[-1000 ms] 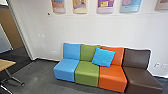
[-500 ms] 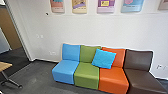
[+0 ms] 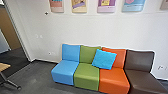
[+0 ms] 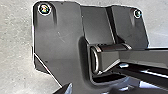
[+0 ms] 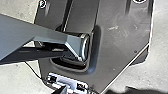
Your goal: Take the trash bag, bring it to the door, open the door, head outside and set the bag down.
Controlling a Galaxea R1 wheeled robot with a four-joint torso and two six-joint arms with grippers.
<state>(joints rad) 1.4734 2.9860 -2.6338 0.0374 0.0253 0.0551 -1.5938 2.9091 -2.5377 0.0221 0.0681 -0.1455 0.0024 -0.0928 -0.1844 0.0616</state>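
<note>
In the head view, a doorway with a pale frame (image 3: 18, 35) stands at the far left, and a brown panel (image 3: 10, 30) shows beyond it. A dark, pointed bit of my left gripper (image 4: 65, 88) is at the edge of the left wrist view. The right wrist view has a similar dark tip of my right gripper (image 5: 60, 91). How either gripper stands, I cannot tell. Grey floor (image 4: 15, 45) lies under the robot's base.
Ahead, a row of blue (image 3: 63, 71), green (image 3: 86, 76), orange (image 3: 113, 80) and brown seats (image 3: 141, 78) lines the white wall (image 3: 82, 30). A light blue cushion (image 3: 104, 59) leans on them. A wooden-topped table (image 3: 3, 66) with metal legs is at the left edge.
The head camera has moved slightly: the seats look a little larger, and the table and door frame lie further toward the left edge. Nothing in the room itself has visibly moved.
</note>
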